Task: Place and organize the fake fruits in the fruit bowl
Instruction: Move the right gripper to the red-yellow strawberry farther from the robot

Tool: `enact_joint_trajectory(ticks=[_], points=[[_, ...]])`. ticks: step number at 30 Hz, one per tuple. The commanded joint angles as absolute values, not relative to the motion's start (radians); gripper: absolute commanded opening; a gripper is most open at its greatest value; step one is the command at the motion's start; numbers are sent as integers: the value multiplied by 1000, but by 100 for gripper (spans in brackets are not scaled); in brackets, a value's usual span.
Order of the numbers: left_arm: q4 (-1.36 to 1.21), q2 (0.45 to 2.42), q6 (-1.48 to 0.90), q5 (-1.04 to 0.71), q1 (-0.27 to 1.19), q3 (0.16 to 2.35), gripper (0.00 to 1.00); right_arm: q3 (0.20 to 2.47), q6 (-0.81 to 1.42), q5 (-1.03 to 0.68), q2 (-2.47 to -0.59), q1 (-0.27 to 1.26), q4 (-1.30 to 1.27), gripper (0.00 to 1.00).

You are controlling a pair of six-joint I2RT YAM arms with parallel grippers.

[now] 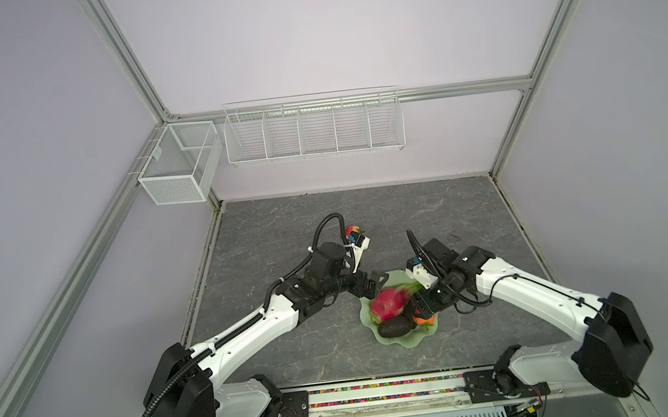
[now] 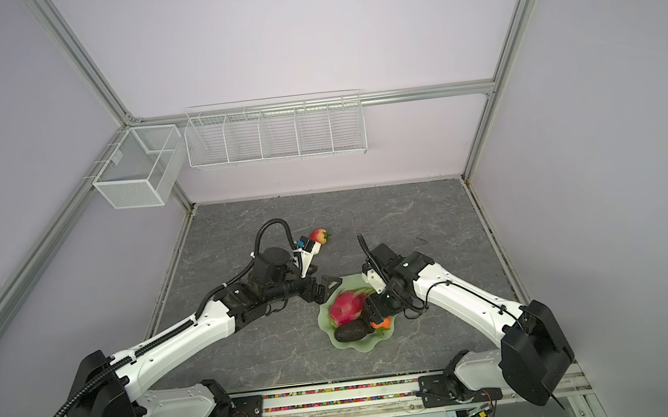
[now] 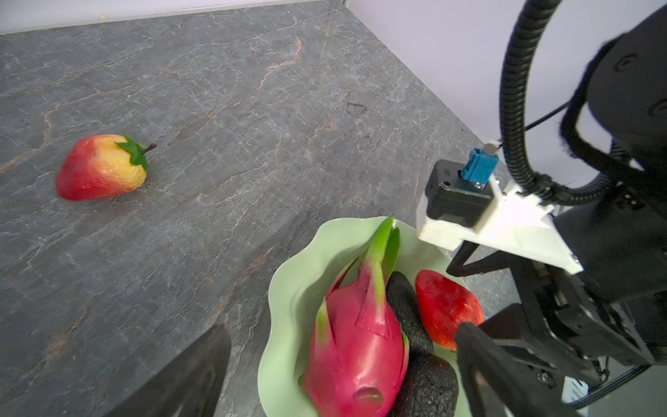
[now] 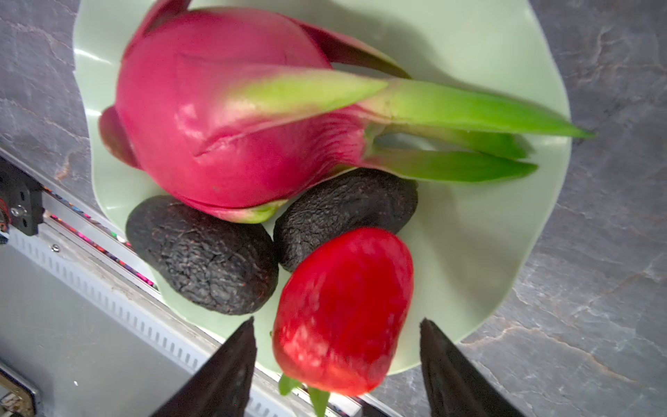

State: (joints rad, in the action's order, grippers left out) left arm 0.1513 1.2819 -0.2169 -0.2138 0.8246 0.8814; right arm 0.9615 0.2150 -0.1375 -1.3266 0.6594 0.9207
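The pale green fruit bowl (image 1: 410, 342) (image 2: 362, 346) (image 3: 288, 289) (image 4: 469, 252) holds the magenta dragon fruit (image 1: 387, 303) (image 2: 346, 306) (image 3: 357, 353) (image 4: 223, 119) and two dark avocados (image 4: 202, 256) (image 4: 346, 209). A red strawberry (image 4: 343, 307) (image 3: 447, 307) is at the bowl's right rim. My right gripper (image 4: 336, 319) (image 1: 419, 308) is open around it, with a gap on each side. A second strawberry (image 1: 352, 230) (image 2: 318, 236) (image 3: 101, 168) lies on the table beyond the left arm. My left gripper (image 3: 343, 326) (image 1: 373, 283) hovers open and empty by the bowl's far left rim.
White wire baskets (image 1: 312, 128) and a mesh box (image 1: 177, 162) hang on the back wall and left frame. The arms' base rail (image 1: 383, 392) runs along the table's front edge, close in front of the bowl. Grey marble tabletop (image 1: 428, 208) spreads behind the bowl.
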Motion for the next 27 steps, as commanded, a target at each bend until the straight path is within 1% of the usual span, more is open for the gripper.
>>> enact_joint_trajectory(ticks=[1, 2, 3, 4, 7, 8, 10, 13, 16, 18, 20, 23, 27], points=[[153, 1257, -221, -209, 820, 877, 97, 994, 195, -116, -1339, 667, 938, 85], [153, 1255, -221, -206, 821, 879, 97, 1010, 193, -99, -1340, 667, 942, 93], [157, 1250, -219, -198, 820, 883, 97, 1031, 192, -75, -1338, 666, 948, 97], [164, 1239, -218, -173, 820, 886, 97, 1059, 185, -50, -1335, 667, 949, 99], [188, 1210, -223, -47, 804, 893, 97, 1167, 144, -8, -1351, 666, 892, 93], [204, 1209, -242, -7, 777, 898, 97, 1201, 118, -4, -1373, 667, 845, 91], [238, 1219, -310, 16, 688, 902, 97, 1284, 49, -4, -1460, 667, 765, 90], [229, 1222, -410, -72, 518, 869, 97, 1459, -84, 11, -1655, 666, 690, 90], [179, 1212, -446, -173, 427, 832, 96, 1571, -246, 9, -1813, 663, 553, 89], [187, 1207, -450, -181, 414, 829, 97, 1621, -351, -24, -1896, 648, 467, 89], [194, 1205, -453, -184, 412, 823, 97, 1690, -423, -101, -1983, 616, 436, 89], [184, 1206, -475, -187, 412, 804, 97, 1807, -437, -222, -2093, 555, 457, 88], [166, 1205, -499, -195, 411, 781, 96, 1841, -439, -334, -2170, 504, 398, 88]])
